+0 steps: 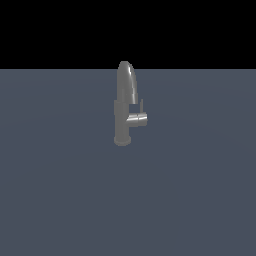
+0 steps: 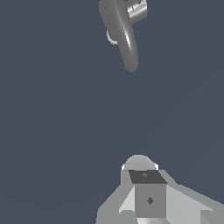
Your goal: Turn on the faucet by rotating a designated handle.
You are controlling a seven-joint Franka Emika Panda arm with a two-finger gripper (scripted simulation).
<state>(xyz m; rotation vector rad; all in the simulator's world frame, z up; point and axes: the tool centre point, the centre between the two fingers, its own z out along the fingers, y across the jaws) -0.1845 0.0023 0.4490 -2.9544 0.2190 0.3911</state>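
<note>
- Your tap stands upright on the flat grey floor, about mid-scene in the exterior view.
- Its handle juts toward the exterior view's right, thin lever blade at the end.
- Your claw sits well apart from the tap, touching nothing.
- You cannot tell how wide the claw is.
</note>
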